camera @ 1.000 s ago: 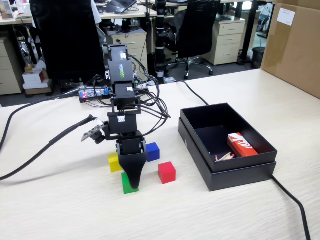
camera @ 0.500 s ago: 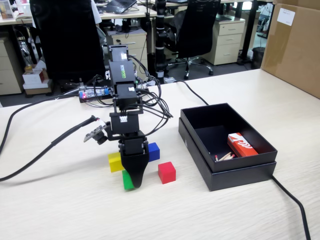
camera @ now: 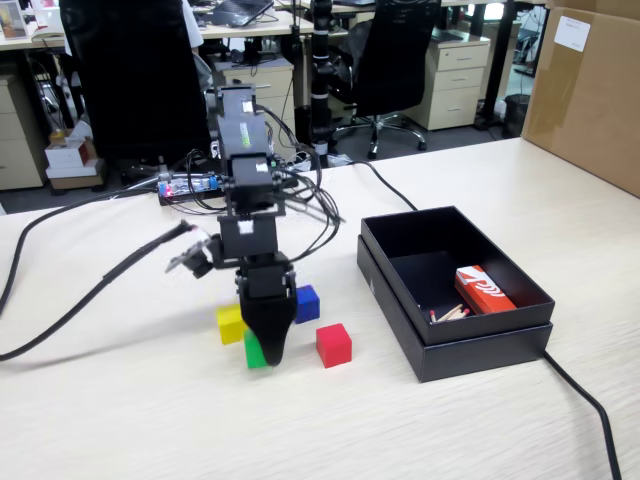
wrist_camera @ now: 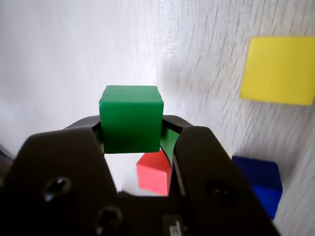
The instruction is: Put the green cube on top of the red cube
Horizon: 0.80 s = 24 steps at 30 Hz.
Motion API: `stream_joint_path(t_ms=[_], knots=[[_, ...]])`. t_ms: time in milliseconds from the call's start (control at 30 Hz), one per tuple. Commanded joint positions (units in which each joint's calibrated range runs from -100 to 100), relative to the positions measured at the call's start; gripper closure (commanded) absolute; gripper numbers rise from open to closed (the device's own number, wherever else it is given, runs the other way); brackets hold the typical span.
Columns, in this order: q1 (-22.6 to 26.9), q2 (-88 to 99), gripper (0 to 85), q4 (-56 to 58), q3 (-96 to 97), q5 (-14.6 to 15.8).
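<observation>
— What sort of place is it?

— An office. Black chairs [camera: 385,55], drawer units and desks stand at the back, a large cardboard box [camera: 590,85] is at the right edge, and in front lies a pale wood-grain table [camera: 450,430] with black cables trailing across it.

— And the arm?

— The black arm [camera: 245,190] reaches down from the middle of the table in the fixed view, its hand [camera: 266,355] pointing at the surface.

— What is the hand doing?

— Its jaws are closed onto the green cube [wrist_camera: 131,118], one on each side face, as the wrist view shows plainly. In the fixed view only a sliver of green [camera: 254,350] peeks out to the left of the dark jaw. Whether the cube is touching the table I cannot tell.

— Where is the red cube?

— The red cube [camera: 333,344] sits on the table just to the right of the hand in the fixed view, apart from it. In the wrist view it shows [wrist_camera: 153,172] through the gap between the jaws, beyond the green one.

— Anything else nearby?

— A yellow cube [camera: 230,323] lies just left of the hand and a blue cube [camera: 306,302] behind the red one. Farther right stands an open black box [camera: 480,345] holding a red-and-white packet [camera: 484,290] and some matches [camera: 450,313].
</observation>
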<state>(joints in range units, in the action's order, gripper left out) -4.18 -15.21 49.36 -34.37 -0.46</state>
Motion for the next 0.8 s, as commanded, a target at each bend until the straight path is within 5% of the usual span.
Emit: stream_joint_path(t_ms=[0,433,767], knots=[[0.78,10.10,84.6,0.36,-4.07,0.68],[6.59,17.33,84.6,2.35,-0.63,4.98],[6.50,8.15,84.6,1.91,-1.26,5.81]])
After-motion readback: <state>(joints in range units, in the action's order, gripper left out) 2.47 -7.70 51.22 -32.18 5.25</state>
